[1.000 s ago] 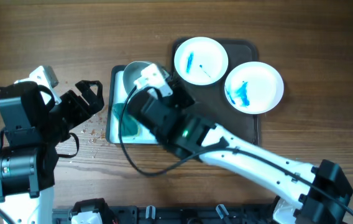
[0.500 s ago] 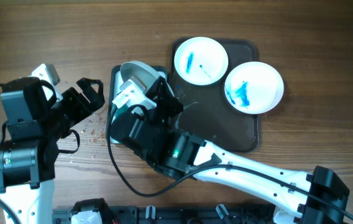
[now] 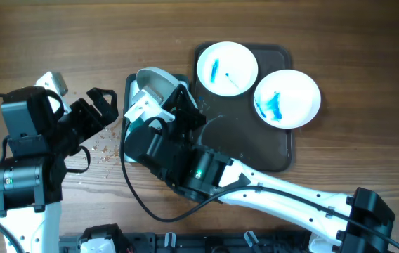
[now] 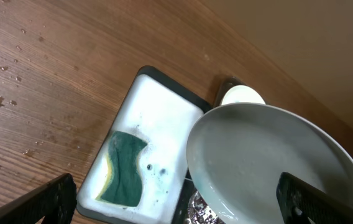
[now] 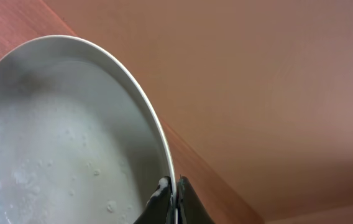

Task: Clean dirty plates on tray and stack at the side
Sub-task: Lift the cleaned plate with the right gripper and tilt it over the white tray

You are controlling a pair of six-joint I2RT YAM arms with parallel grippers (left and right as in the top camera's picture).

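Observation:
Two white plates with blue smears (image 3: pixel 227 68) (image 3: pixel 287 98) lie on the dark brown tray (image 3: pixel 256 151). A third plate (image 3: pixel 154 81), wet and plain white, is held tilted on edge above the white tray. My right gripper (image 5: pixel 172 186) is shut on its rim, one finger on each face. The left wrist view shows this plate (image 4: pixel 270 162) at lower right, over the white tray's right end. My left gripper (image 3: pixel 101 105) hangs open to the left of the white tray, with nothing between its fingers (image 4: pixel 40 202).
A white rectangular tray (image 4: pixel 158 118) holds a green sponge (image 4: pixel 123 168) and soapy water. Droplets or crumbs (image 3: pixel 101 151) speckle the wooden table left of it. My right arm (image 3: pixel 270 186) crosses the table's near side, over the dark tray's near edge.
A second ago my right wrist lay a little lower, near the dark tray. It has risen a little and turned, tipping the held plate up over the white tray. The left arm barely moved.

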